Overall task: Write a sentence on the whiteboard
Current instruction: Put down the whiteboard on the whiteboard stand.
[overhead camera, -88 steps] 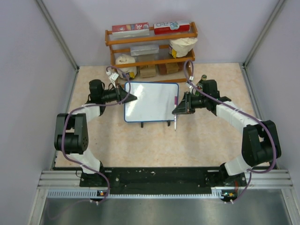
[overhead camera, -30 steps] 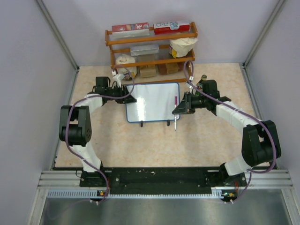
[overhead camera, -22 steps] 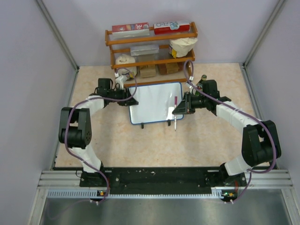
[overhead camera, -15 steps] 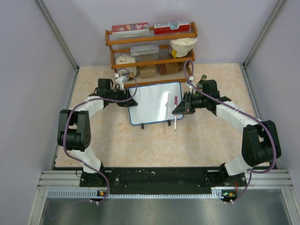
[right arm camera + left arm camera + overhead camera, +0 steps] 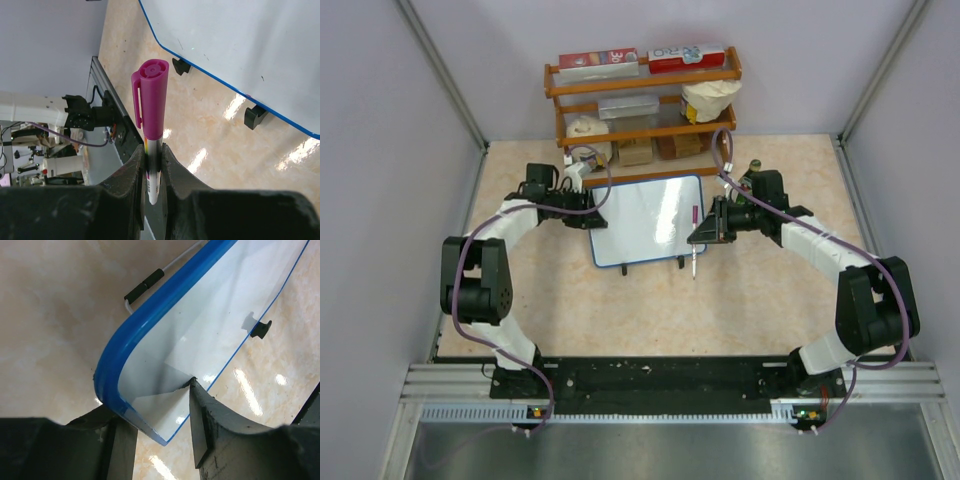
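Left hand (image 5: pixel 155 401) clamping whiteboard (image 5: pixel 645 220) corner, right hand (image 5: pixel 153 156) pinching marker (image 5: pixel 152 100) beside it

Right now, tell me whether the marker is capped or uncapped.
Capped: the marker in the right tool wears its magenta cap.

Table (image 5: pixel 760 300): beige marble-look top. Wooden shelf rack (image 5: pixel 642 81) stands at the far edge, centre, shelves loaded. Whiteboard (image 5: pixel 645 222) mid-table just in front of the rack, black feet along its near edge.
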Tool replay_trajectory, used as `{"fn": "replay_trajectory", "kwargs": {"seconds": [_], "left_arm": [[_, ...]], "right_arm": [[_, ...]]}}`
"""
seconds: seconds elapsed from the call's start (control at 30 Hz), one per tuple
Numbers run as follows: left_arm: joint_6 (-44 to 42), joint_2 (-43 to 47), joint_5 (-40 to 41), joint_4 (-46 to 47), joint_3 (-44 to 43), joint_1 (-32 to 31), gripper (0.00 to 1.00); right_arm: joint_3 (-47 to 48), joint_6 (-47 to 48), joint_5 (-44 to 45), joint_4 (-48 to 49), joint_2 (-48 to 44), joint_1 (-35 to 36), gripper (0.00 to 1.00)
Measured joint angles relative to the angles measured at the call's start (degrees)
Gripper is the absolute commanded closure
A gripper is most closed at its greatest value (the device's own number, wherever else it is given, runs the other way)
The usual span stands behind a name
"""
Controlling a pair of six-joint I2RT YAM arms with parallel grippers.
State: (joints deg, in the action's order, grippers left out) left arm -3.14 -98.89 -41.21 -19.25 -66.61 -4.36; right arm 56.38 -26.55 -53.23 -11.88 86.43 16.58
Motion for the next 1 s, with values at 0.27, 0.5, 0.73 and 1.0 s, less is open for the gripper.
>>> {"fn": "replay_trajectory", "kwargs": {"seconds": [0.27,0.5,0.73,1.0], "left_arm": [[-2.03,0.04,1.57,-2.19,-0.66,0.11,0.36],[-5.09,0.04,5.40,-5.51,-0.83,0.15,0.33],[-5.57,0.17,6.78,-6.01,-0.83,0.13,0.28],[-3.76,9.16,9.70,-3.45,2.58,0.09,0.01]], "right_arm": [[0.00,0.00,0.00,0.00,0.33,0.00,1.00],[0.00,-0.02,0.00,0.00,0.44,0.00,1.00],[0.00,-0.02,0.00,0.00,0.44,0.00,1.00],[0.00,-0.02,0.02,0.00,0.44,0.00,1.00]]}}
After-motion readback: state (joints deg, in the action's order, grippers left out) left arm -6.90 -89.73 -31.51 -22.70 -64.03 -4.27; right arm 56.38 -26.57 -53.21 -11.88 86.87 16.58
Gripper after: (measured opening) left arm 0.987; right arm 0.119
